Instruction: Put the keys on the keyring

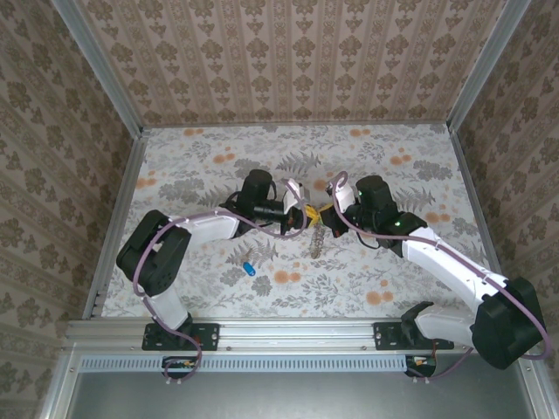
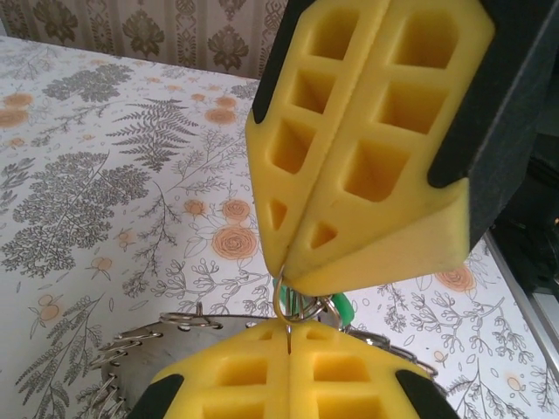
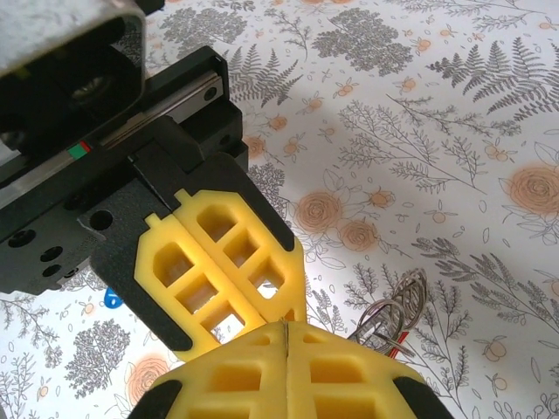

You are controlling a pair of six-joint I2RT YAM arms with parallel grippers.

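- Top external: over the middle of the table [image 1: 393, 279], the left gripper [image 1: 307, 215] and right gripper [image 1: 328, 216] meet tip to tip, both closed. The silvery keyring [image 1: 316, 243] hangs just below them. 1 blue key [image 1: 248, 266] lies apart, left of centre, toward the table's near edge.
- Left wrist: the left gripper's 2 yellow fingers are pressed together on the keyring's thin wire. The right gripper's closed tips pinch the same wire from above. A green key head [image 2: 344, 312] hangs just beside it.
- Right wrist: the right gripper's fingers are pressed together, touching the left gripper's tips. The keyring dangles to their right with a red key head [image 3: 400, 346].
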